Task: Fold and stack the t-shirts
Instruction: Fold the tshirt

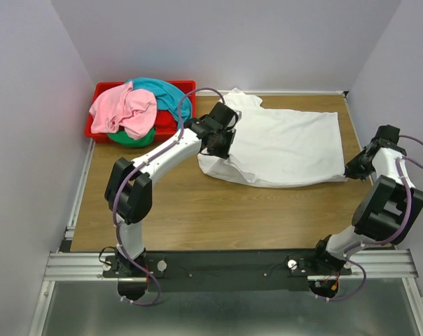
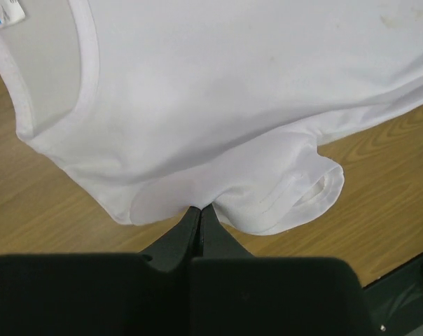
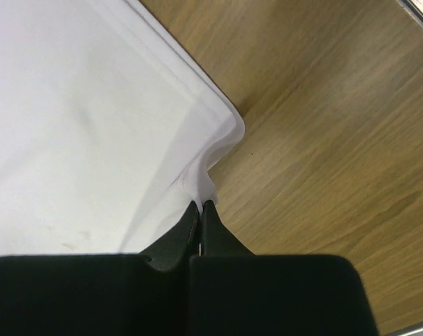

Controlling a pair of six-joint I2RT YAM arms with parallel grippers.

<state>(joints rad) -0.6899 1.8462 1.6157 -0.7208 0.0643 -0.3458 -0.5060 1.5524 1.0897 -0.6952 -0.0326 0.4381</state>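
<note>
You saw only a sliver of the green shirt [image 1: 129,138] under the pink shirt [image 1: 124,110], and the label [image 2: 5,12] was cropped.

The wooden table [image 1: 197,210] carries 1 spread white t-shirt [image 1: 288,147] and a red bin [image 1: 101,89] in its far-left corner.

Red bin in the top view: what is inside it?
A pink t-shirt lies on top, a teal t-shirt behind it, and a green t-shirt peeks out beneath. They cover the floor of the red bin, so anything deeper cannot be seen.
</note>
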